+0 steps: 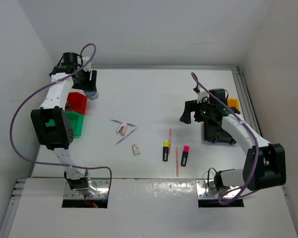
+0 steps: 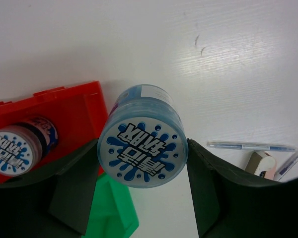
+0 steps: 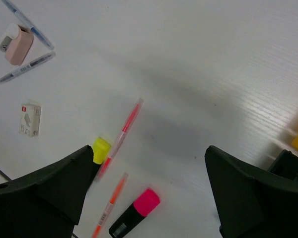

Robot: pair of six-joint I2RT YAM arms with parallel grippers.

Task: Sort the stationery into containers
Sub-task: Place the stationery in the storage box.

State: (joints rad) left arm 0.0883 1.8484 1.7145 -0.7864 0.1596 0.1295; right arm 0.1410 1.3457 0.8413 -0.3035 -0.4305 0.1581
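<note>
The left gripper (image 2: 142,148) has its jaws clamped on a lidded tub (image 2: 139,124), held at the right edge of the red bin (image 2: 84,106). The other tub (image 2: 15,151) lies inside that bin, and the green bin (image 2: 114,208) sits just nearer. The step in hand looks like binning this tub. Next comes a short shift left over the red bin, then release. The right gripper (image 3: 148,158) hovers with its jaws apart and empty over a pencil (image 3: 123,131) and the pink highlighter (image 3: 136,210) at mid-table.

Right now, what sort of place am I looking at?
Probably a robot test booth: a white table boxed in by blank white walls, a left arm and right arm bolted at its edge, and a lidded tub held beside a red bin.
</note>
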